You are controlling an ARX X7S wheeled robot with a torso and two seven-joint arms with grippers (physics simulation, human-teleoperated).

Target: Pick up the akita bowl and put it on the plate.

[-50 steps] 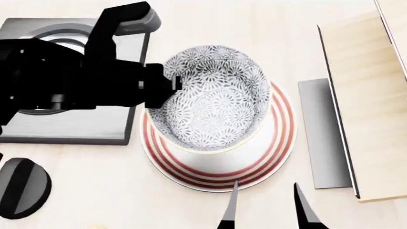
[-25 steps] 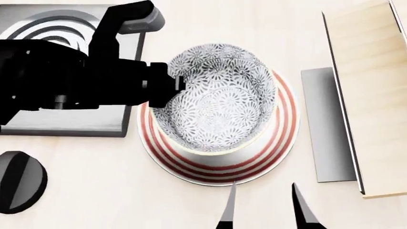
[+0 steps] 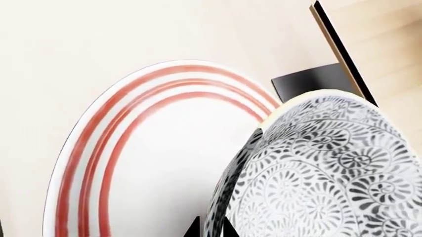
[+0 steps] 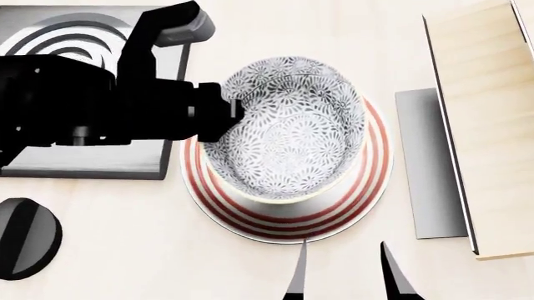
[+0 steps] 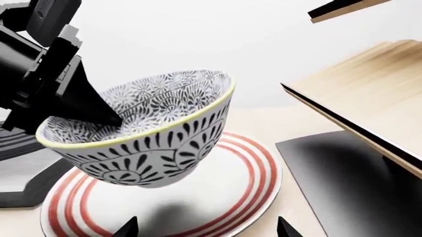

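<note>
The lift is done and the carry nearly so: the left gripper [image 4: 224, 115] pinches the rim of the bowl [image 4: 288, 134], holding it tilted just above the plate [image 4: 377, 169], with a shadow beneath showing it has not landed. Lowering and release remain. The bowl is deep, white with dense grey-black flowers inside and out, and pale-rimmed. The right gripper [image 4: 346, 275] waits near the plate's edge, prongs spread and empty.

My left hand [image 4: 227, 112] holds the akita bowl [image 4: 288, 134] clear above the plate [image 4: 367, 181] (tilted). The burner [image 4: 84, 164] flanks one side, a wooden board [image 4: 488, 125] the other.
</note>
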